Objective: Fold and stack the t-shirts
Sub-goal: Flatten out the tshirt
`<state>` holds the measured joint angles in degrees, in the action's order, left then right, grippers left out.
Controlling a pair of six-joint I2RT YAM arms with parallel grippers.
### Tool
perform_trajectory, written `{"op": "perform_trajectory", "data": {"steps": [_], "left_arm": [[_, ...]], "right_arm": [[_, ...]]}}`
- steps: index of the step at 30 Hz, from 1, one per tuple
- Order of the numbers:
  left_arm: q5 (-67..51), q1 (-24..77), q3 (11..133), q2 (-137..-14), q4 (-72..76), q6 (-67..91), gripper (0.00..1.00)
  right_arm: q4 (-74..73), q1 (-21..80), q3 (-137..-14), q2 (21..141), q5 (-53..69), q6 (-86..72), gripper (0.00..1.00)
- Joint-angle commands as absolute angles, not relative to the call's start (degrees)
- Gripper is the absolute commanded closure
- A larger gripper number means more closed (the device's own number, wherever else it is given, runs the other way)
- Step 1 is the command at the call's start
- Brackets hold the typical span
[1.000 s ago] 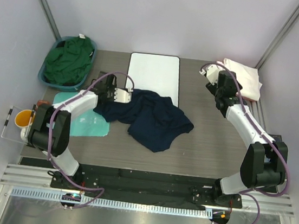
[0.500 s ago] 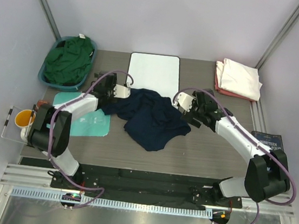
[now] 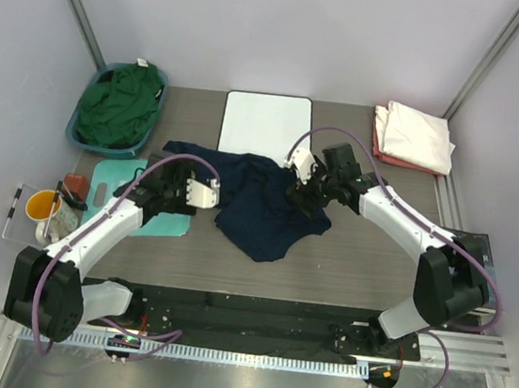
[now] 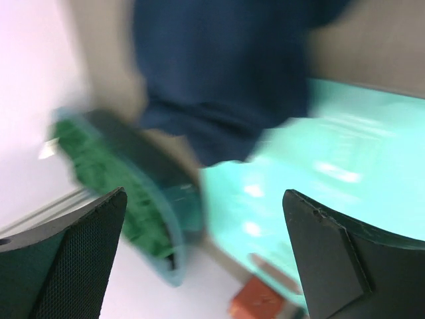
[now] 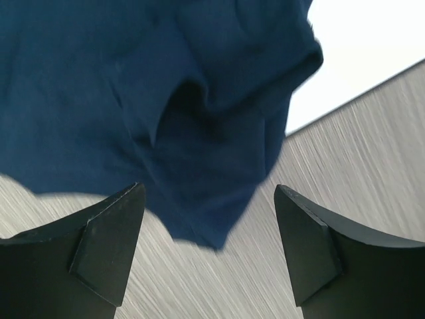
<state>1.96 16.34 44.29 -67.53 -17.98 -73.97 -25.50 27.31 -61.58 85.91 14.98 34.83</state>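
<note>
A dark navy t-shirt [image 3: 262, 209] lies crumpled mid-table, one corner stretched toward the back left. My left gripper [image 3: 187, 192] is at its left edge over the teal mat, open and holding nothing. The blurred left wrist view has the navy t-shirt [image 4: 219, 73] above the wide-apart fingers of the left gripper [image 4: 204, 199]. My right gripper [image 3: 304, 188] hovers open over the shirt's right side. In its wrist view the navy cloth [image 5: 166, 113] lies just ahead of the right gripper [image 5: 209, 193]. A green t-shirt [image 3: 119, 106] fills the basket. A folded cream-white t-shirt [image 3: 420, 133] rests on a salmon-pink one [image 3: 379, 133] at the back right.
The white board [image 3: 266, 124] lies behind the navy shirt and the teal mat [image 3: 157, 215] at its left. The blue basket [image 3: 76, 129] is at the back left. An orange cup [image 3: 40, 203] and a red item [image 3: 76, 181] are at the left edge, a dark book [image 3: 467, 243] at the right.
My left gripper opened, let go of the navy shirt and drew back toward the near left. My right arm swung from the back-right stack to the shirt's right side.
</note>
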Motion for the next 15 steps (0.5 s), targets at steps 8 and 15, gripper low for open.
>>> {"op": "perform_trajectory", "data": {"steps": [8,15], "left_arm": [[2.8,17.8,42.2,-72.2,-18.2,-69.5,0.0],[5.9,17.8,41.6,-77.1,-11.7,-68.0,0.0]], "right_arm": [[-19.5,29.4,-74.5,97.6,24.0,24.3,0.19],[-18.3,31.9,-75.2,100.9,24.2,24.3,0.23]]}}
